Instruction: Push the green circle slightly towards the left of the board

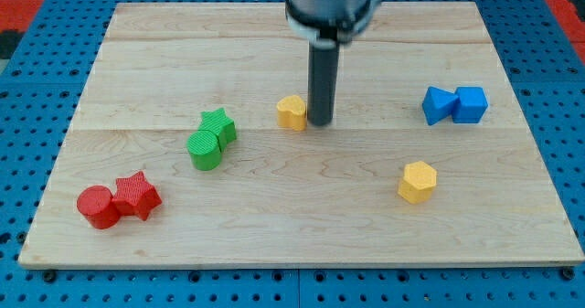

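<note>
The green circle (205,150) lies left of the board's middle, touching the green star (218,126) just above and to its right. My tip (321,122) stands on the board near the middle, right beside a small yellow block (292,112) on that block's right. The tip is well to the right of the green circle, with the yellow block between them and a little higher in the view.
A red circle (97,207) and a red star (137,195) touch at the view's lower left. A yellow hexagon (418,181) lies at lower right. Two blue blocks (455,105) touch at the right. The wooden board (302,244) sits on a blue pegboard.
</note>
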